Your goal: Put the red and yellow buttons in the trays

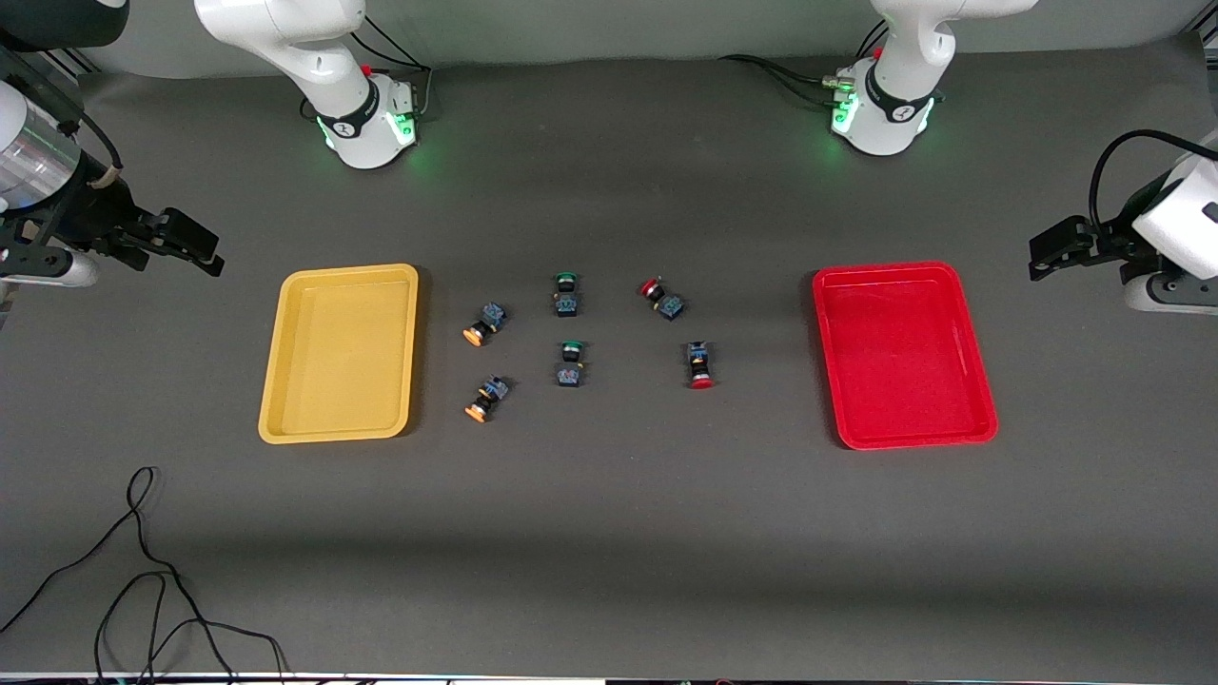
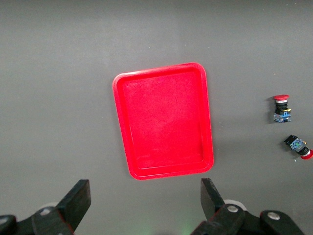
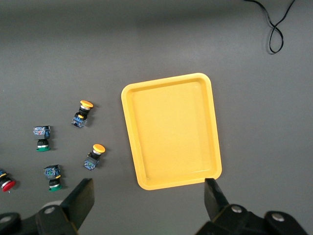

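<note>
Nowhere legible writing on trays (image 1: 341,276)

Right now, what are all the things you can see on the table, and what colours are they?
Yellow tray: one, yellow, empty, toward the right arm's end of the table.
Red tray: one, red, empty, toward the left arm's end.
Yellow buttons: two, orange-yellow caps, lying beside the yellow tray; one farther from the front camera, one nearer.
Green buttons: two, green caps, in the middle; one farther, one nearer.
Red buttons: two, red caps, between the green ones and the red tray; one farther, one nearer.
Cable: one, black, looped on the table's near corner.
Right gripper: open, waiting past the yellow tray.
Left gripper: open, waiting past the red tray.
</note>
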{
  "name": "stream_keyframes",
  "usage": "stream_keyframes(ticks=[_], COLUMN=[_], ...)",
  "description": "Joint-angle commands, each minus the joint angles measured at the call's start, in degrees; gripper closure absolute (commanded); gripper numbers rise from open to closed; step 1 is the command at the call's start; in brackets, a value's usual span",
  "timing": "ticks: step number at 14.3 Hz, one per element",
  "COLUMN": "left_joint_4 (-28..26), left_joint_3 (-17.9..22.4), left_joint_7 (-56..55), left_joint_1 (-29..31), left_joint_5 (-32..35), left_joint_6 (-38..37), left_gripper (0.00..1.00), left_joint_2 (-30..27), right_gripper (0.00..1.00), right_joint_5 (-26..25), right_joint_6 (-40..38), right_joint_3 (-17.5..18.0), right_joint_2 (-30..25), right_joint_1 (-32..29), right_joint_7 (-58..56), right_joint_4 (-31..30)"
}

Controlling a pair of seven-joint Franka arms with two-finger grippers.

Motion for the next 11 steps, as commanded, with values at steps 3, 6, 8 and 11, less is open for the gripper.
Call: stream_keyframes(ticks=[3, 6, 8, 11], left_joint_4=[-2.21, -2.39, -2.74, -8.43], left_joint_3=[0.37, 0.20, -0.50, -2.95], left_joint_7=[0.69, 1.47, 2.10, 0.35], left_joint_1=[-0.70, -0.78, -0.70, -2.71], left_joint_5=[0.02, -0.07, 0.01, -0.07], left_joint_6=[0.56, 0.65, 0.48, -0.41], left_gripper=[0.00, 0.00, 0.00, 0.00], left_joint_2=[-2.17, -2.26, -2.35, -4.18], right_gripper=[0.00, 0.00, 0.00, 0.00], right_joint_5=[-0.58, 0.37, 2.92, 3.28], right_joint_6=[-1.61, -1.53, -1.18, 0.84], right_joint_3=[0.09, 0.62, 1.93, 6.84], right_joint_2=[2.21, 3.01, 3.88, 6.43], right_joint_1=[0.08, 0.69, 0.96, 1.31], right_joint_7=[0.82, 1.69, 6.68, 14.67], right_joint_4=[2.21, 1.86, 1.34, 0.55])
